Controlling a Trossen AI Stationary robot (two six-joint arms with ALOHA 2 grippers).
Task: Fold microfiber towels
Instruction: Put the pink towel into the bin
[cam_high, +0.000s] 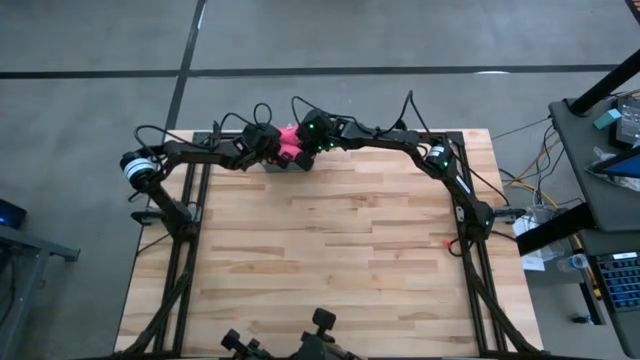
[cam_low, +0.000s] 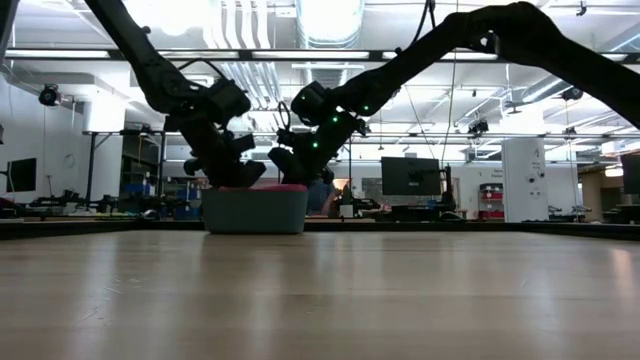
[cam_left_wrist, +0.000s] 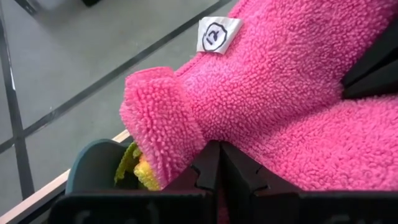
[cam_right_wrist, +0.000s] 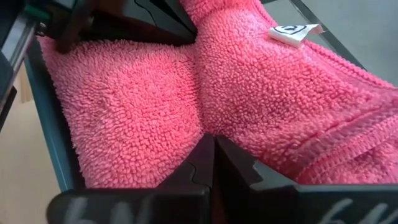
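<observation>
At the desk's (cam_high: 330, 250) far edge, the left gripper (cam_high: 268, 142) and right gripper (cam_high: 308, 140) meet over the teal bin (cam_low: 255, 210), each clamped tight on the pink towel (cam_high: 289, 140) bunched between them.

Fuzzy looped pink towel (cam_left_wrist: 298, 106); smooth matt wood table (cam_high: 330, 250).
</observation>
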